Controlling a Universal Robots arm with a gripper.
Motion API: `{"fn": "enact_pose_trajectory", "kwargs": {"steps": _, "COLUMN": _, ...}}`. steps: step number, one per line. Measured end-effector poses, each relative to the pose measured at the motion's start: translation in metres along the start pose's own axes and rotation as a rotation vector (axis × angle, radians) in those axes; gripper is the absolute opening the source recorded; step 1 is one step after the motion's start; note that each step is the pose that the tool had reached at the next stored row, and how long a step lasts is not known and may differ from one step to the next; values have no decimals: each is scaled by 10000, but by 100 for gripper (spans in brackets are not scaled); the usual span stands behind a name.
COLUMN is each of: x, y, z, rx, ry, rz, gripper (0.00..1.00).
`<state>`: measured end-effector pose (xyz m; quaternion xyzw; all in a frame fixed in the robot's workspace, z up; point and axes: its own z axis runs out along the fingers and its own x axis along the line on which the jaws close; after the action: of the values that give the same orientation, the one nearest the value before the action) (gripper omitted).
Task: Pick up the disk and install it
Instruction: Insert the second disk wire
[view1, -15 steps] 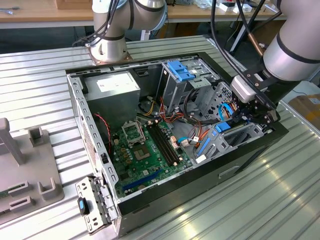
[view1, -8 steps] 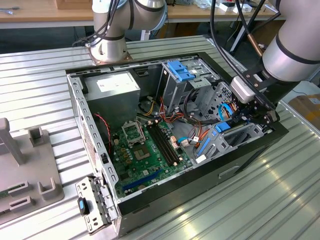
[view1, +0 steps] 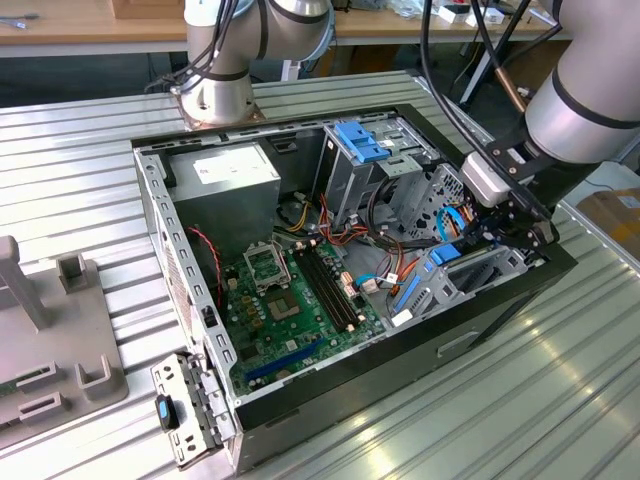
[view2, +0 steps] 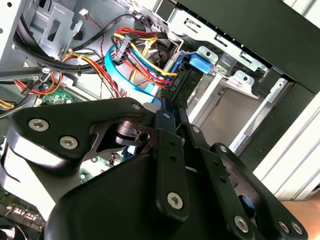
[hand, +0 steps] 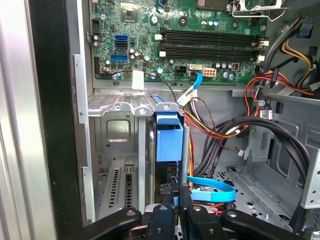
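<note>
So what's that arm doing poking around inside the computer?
The robot arm's gripper is down inside the open computer case, at the drive bay on the exterior view's right. Its fingers are closed on the edge of the disk, a drive in a blue carrier that stands on edge in the metal bay, beside the motherboard. The disk looks partly slid into its slot; whether it is fully seated cannot be told.

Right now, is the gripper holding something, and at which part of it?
Yes. The gripper is shut on the disk, which stands on edge in the metal bay, gripping its upper edge, at the end beside the blue carrier tab.
</note>
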<state>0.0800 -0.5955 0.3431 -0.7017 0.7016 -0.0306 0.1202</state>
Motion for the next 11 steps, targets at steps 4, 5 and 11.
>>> {"fn": "enact_pose_trajectory", "kwargs": {"steps": 4, "x": 0, "y": 0, "z": -5, "rx": 0, "ry": 3, "rz": 0, "gripper": 16}}
{"fn": "enact_pose_trajectory", "kwargs": {"steps": 5, "x": 5, "y": 3, "z": 5, "rx": 1, "ry": 5, "rz": 0, "gripper": 16}}
{"fn": "enact_pose_trajectory", "kwargs": {"steps": 11, "x": 8, "y": 6, "z": 13, "rx": 1, "ry": -32, "rz": 9, "gripper": 16}}
